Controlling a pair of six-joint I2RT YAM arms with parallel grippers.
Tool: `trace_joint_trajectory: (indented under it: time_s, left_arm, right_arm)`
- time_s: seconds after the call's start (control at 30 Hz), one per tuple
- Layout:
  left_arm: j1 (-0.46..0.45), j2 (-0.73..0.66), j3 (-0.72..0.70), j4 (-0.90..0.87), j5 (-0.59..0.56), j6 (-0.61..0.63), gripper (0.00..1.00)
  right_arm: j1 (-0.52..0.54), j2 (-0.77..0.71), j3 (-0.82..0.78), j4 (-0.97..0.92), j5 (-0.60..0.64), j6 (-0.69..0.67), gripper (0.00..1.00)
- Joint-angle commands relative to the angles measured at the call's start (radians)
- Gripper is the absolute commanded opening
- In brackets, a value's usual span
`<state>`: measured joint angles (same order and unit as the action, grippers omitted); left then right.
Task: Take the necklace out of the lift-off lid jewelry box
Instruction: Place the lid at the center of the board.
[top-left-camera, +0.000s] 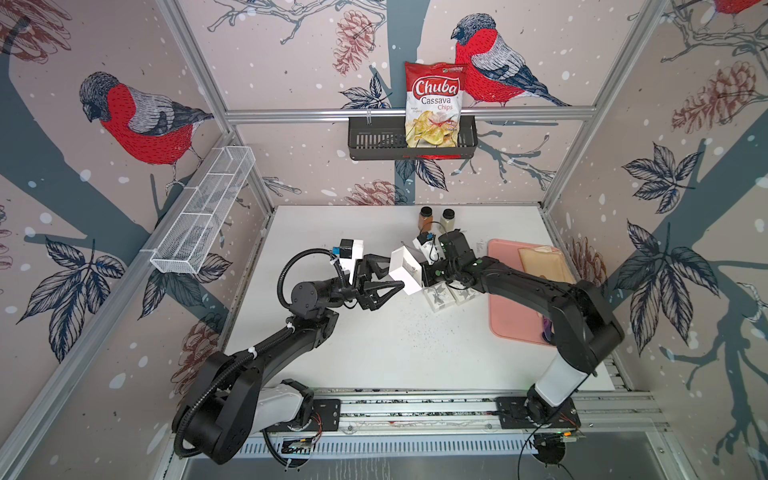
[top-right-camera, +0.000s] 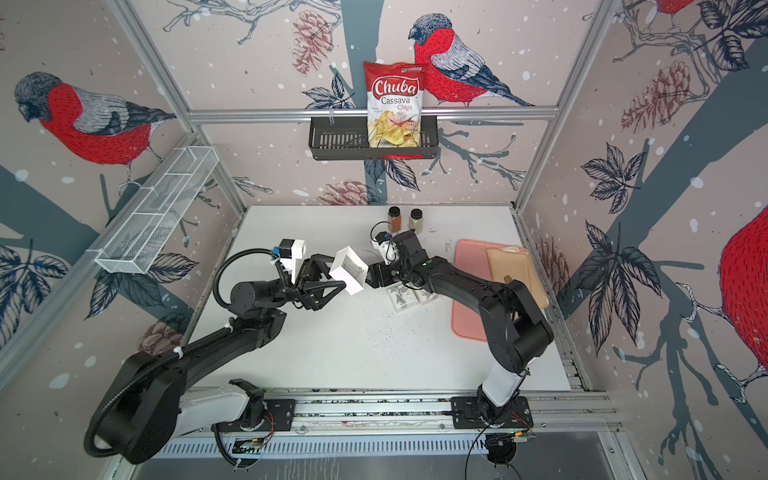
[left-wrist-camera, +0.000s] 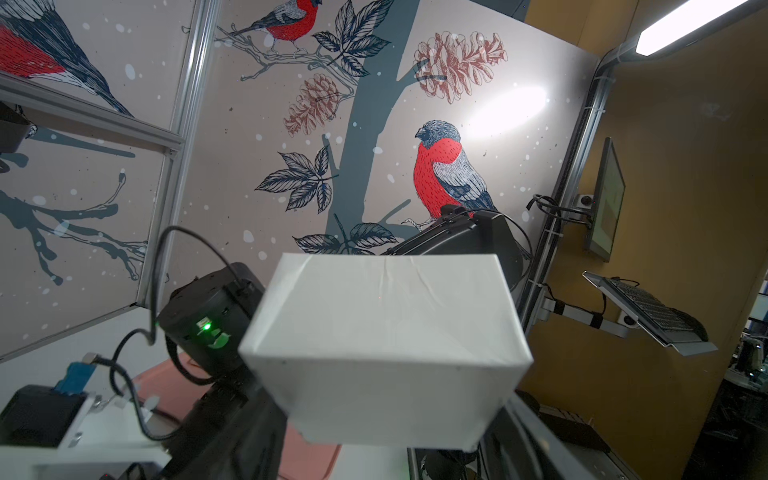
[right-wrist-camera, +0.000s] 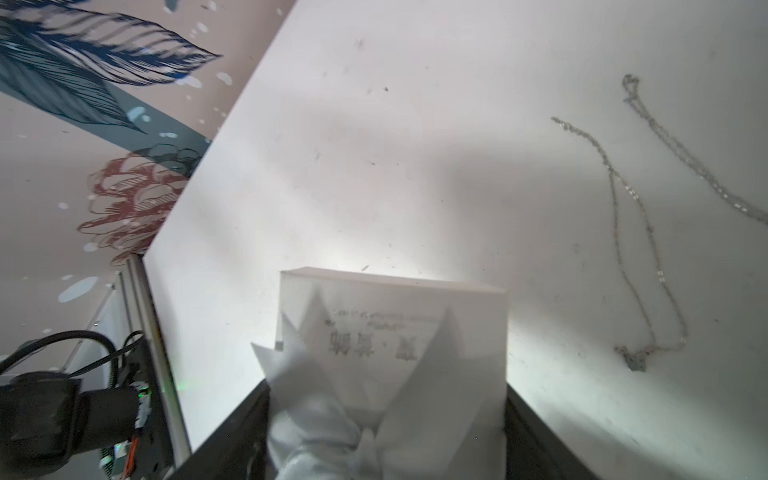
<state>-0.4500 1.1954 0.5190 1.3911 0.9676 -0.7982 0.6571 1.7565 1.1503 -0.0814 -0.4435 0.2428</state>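
Above the counter (top-left-camera: 374, 353), the open jewelry box (top-left-camera: 405, 270) is clamped, tilted, in the left gripper (top-left-camera: 397, 272), apparently for tipping out; the necklace (right-wrist-camera: 635, 360) is seen lying loose on the counter, outside it; the right gripper (top-left-camera: 428, 272) is lower than the box and grips a white printed piece.

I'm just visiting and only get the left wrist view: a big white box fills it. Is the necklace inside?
Observer: No. The right wrist view shows the necklace lying loose on the table.
Operator: Is the box resting on something?
Observer: No. In both top views the left end effector holds the box up off the table, tilted.
Operator: What's that black arm behind it doing?
Observer: The right end effector grips a white printed piece, seen in the right wrist view.
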Motion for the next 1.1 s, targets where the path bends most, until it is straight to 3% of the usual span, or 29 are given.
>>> trace_joint_trajectory:
  time_s: [0.0, 0.33, 0.47, 0.7, 0.83, 1.0, 1.07]
  left_arm:
    - [0.001, -0.03, -0.004, -0.08, -0.008, 0.077, 0.71]
    - [0.001, -0.025, -0.004, -0.077, -0.01, 0.072, 0.72]
    - [0.001, -0.014, -0.003, -0.066, -0.007, 0.067, 0.72]
    - [0.001, 0.022, 0.002, -0.009, 0.002, 0.038, 0.72]
    - [0.001, 0.036, 0.004, 0.021, 0.017, 0.024, 0.72]
    - [0.001, 0.056, 0.009, 0.069, 0.062, 0.006, 0.72]
    - [0.001, 0.061, 0.013, 0.087, 0.079, -0.004, 0.71]
  right_arm:
    - [0.01, 0.067, 0.053, -0.067, 0.085, 0.001, 0.71]
    - [0.013, 0.16, 0.101, -0.118, 0.063, -0.022, 0.77]
    - [0.007, 0.127, 0.081, -0.102, 0.032, -0.041, 0.83]
    - [-0.061, 0.017, 0.017, -0.052, -0.103, -0.051, 0.83]
    - [-0.106, -0.092, -0.051, 0.015, -0.207, -0.064, 0.73]
    - [-0.197, -0.276, -0.163, 0.17, -0.43, -0.046, 0.47]
    - [-0.218, -0.337, -0.188, 0.206, -0.493, -0.046, 0.45]
